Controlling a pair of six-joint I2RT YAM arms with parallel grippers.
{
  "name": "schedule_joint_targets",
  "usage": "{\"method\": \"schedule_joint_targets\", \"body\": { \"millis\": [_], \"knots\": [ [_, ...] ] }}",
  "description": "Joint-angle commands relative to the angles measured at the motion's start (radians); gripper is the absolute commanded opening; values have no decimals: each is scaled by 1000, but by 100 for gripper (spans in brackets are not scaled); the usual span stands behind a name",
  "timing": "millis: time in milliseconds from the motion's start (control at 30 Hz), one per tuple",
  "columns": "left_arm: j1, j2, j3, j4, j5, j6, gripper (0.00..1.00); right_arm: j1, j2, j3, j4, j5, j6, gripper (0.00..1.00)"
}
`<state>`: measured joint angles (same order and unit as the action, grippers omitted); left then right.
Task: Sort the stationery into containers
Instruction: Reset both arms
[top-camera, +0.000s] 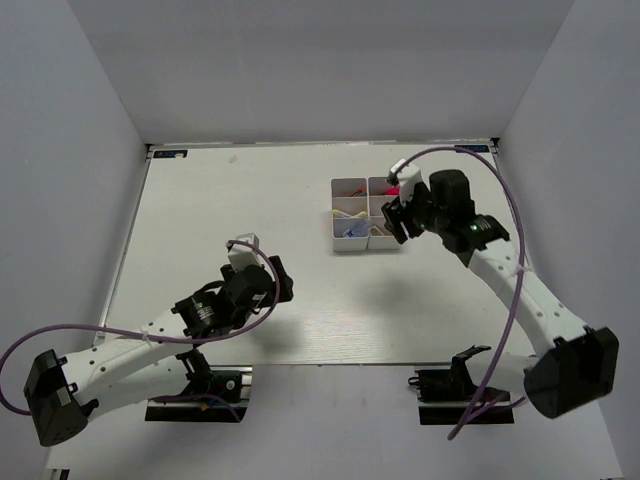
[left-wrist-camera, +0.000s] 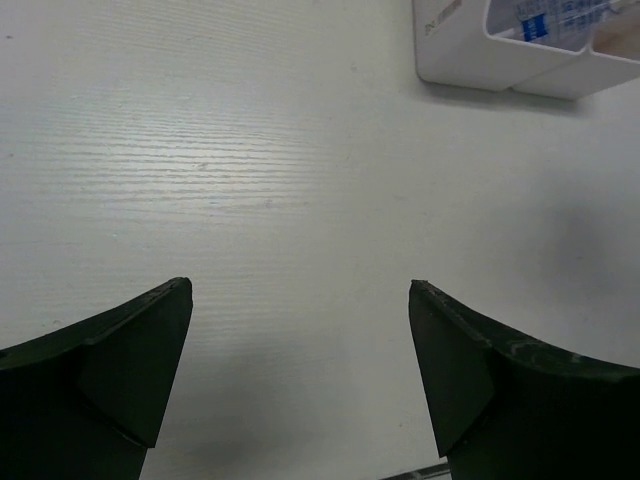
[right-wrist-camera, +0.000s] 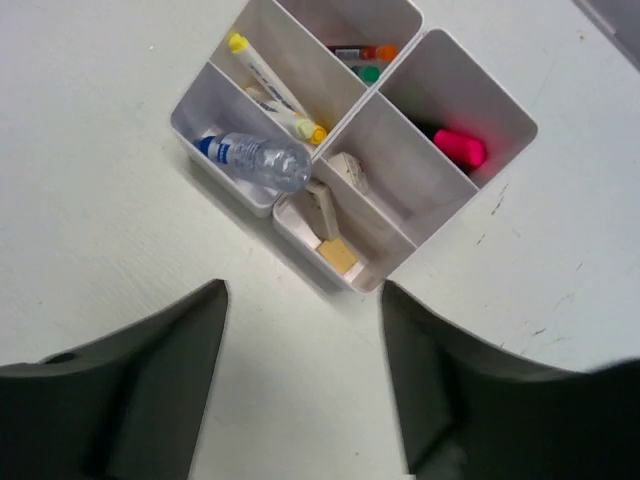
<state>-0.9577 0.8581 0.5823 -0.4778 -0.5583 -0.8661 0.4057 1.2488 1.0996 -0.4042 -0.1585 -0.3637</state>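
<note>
The white bench (right-wrist-camera: 90, 200) was spanned by both arms. A white compartmented tray (right-wrist-camera: 500, 100) was set just ahead of the right gripper (right-wrist-camera: 305, 290), whose jaws were released and empty, as were those of the left gripper (left-wrist-camera: 300, 290). Inside the tray were kept a blue-white tube (right-wrist-camera: 255, 157), a pink highlighter (right-wrist-camera: 458, 147) and a tan eraser (right-wrist-camera: 337, 256).

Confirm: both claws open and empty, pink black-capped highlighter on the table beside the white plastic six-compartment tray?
No. The pink black-capped highlighter lies inside a compartment of the white plastic six-compartment tray, not beside it; right wrist view shows it. Left claw and right claw: open, empty.
</note>
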Motion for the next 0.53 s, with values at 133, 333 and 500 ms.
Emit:
{"method": "schedule_joint_targets", "body": {
  "millis": [133,333,500],
  "knots": [
    [-3,-73,-1,166,107,203,100,-15,-198,-141,113,59,198,90],
    [-3,-59,22,222,117,257,100,-15,-278,-150,77,123,244,90],
    [-3,-10,54,231,136,288,100,-18,-296,-213,80,152,195,90]
  ]
}}
